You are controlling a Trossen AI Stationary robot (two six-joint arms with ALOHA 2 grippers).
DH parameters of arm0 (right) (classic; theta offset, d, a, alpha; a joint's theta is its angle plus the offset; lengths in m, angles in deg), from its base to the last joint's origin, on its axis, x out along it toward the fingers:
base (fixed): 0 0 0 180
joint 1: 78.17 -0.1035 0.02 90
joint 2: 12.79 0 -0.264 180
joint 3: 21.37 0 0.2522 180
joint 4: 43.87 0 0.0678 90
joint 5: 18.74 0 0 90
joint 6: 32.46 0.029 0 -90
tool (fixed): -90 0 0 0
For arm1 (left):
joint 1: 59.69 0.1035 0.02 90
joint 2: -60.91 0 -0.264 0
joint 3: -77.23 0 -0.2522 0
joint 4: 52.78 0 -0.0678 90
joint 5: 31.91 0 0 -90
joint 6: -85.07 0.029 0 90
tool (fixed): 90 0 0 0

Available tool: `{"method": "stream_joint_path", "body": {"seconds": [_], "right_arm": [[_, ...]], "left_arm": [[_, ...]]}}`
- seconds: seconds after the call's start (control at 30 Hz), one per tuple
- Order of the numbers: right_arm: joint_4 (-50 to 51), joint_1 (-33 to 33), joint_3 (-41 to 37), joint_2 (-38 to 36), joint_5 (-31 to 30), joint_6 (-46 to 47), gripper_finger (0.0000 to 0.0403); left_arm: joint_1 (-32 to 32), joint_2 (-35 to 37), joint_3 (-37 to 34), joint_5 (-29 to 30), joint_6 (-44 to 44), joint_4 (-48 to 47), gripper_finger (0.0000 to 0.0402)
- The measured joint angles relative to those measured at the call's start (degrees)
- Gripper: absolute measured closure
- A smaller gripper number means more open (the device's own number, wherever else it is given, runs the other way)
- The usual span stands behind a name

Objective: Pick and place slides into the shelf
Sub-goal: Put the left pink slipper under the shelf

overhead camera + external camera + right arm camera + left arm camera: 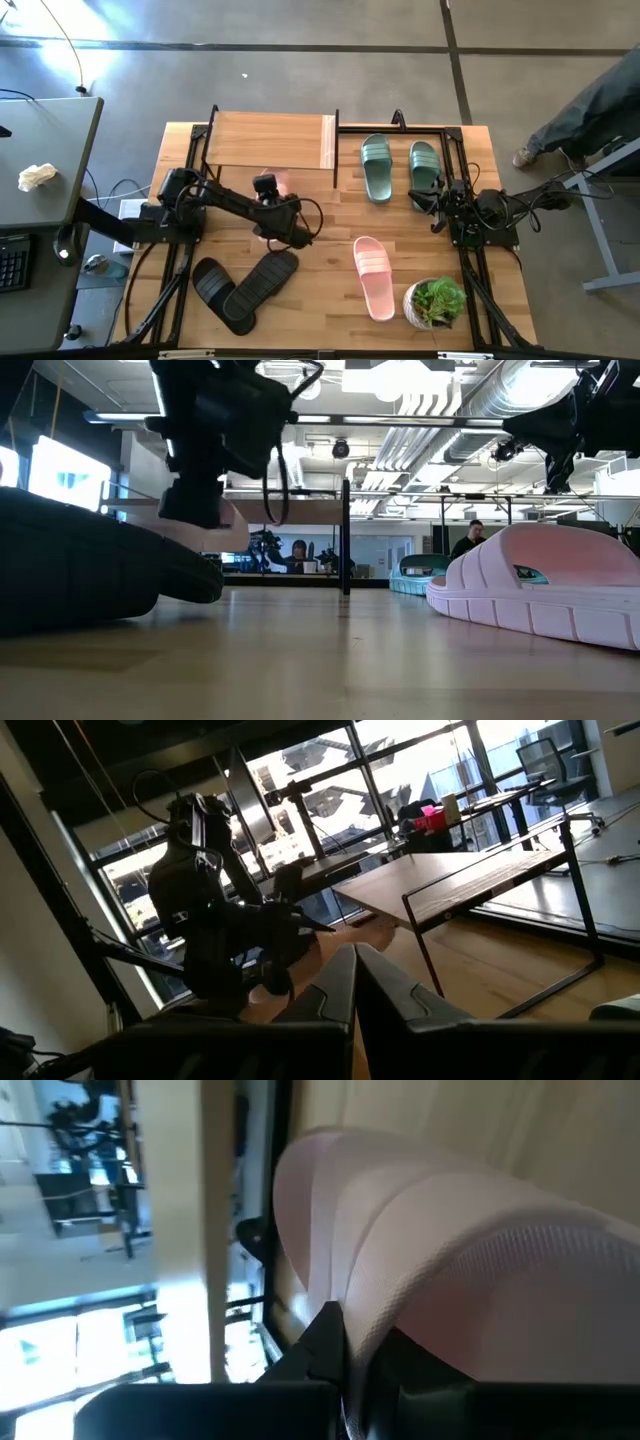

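Observation:
My left gripper (276,196) is shut on a pale pink slide (440,1250) in front of the shelf (270,140), a low rack with a light plank top. Only a bit of this slide (281,183) shows past the arm in the high view. A second pink slide (373,277) lies sole down on the table. Two black slides (240,287) lie near the front left, one overlapping the other. Two green slides (400,170) lie side by side right of the plank, inside the thin black frame. My right gripper (437,200) waits shut at the table's right side. My left gripper pinches a thin edge of the pink slide (365,1330) between its two fingers (325,1340), close to the ribbed strap; whether it is strap or sole I cannot tell. The fingers slant down toward the shelf. The slide (222,528) hangs clear of the table.
A potted plant (436,302) stands at the front right, beside the pink slide on the table. The shelf's black frame (400,127) runs along the far edge. Bare wood lies between the black slides and the pink one. People sit far off in the room behind.

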Motion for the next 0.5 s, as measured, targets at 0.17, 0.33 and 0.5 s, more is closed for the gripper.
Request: {"method": "stream_joint_path", "body": {"seconds": [0.17,0.33,0.5], "right_arm": [[0.14,0.0,0.0,0.0,0.0,-0.01,0.0402],[0.17,0.0,0.0,0.0,0.0,0.01,0.0402],[0.18,0.0,0.0,0.0,0.0,0.01,0.0402]], "left_arm": [[2.37,-0.02,-0.74,0.27,6.66,10.49,0.0401],[4.65,-0.02,-0.74,1.29,12.34,17.17,0.0401],[7.17,-0.04,-0.89,1.08,15.44,20.28,0.0401]]}}
